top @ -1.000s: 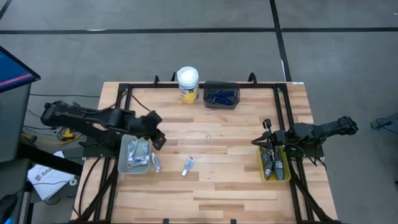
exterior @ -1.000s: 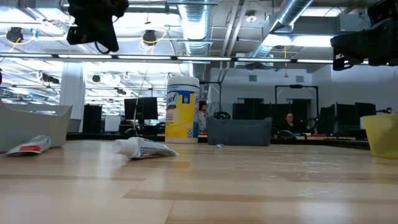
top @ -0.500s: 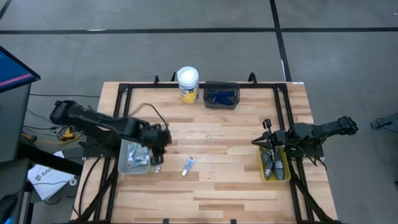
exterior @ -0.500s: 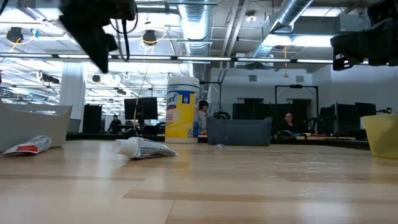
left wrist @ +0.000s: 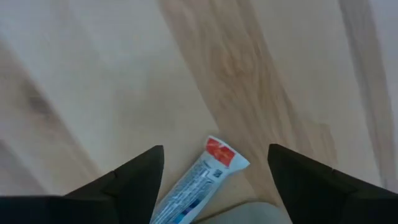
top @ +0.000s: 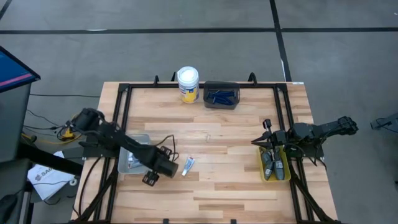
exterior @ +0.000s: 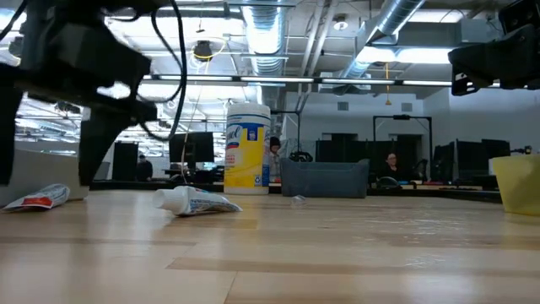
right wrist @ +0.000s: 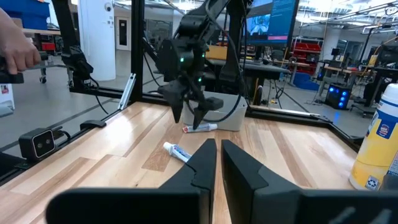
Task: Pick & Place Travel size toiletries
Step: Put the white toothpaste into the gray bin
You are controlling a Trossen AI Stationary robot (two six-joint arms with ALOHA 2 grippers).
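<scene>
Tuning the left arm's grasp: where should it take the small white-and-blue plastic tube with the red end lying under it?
Pinch the white-and-blue tube at its rounder mid-body, coming straight down: it lies flat on the wooden table, and the open left end effector straddles it. Its flat red end looks too thin to hold.

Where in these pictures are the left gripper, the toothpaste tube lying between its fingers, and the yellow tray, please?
left gripper [left wrist: 214,165]: left wrist view, midway between its open fingertips.
toothpaste tube [left wrist: 198,179]: left wrist view, on the printed white body below the red end.
yellow tray [top: 262,172]: high view, on its left wall.
</scene>
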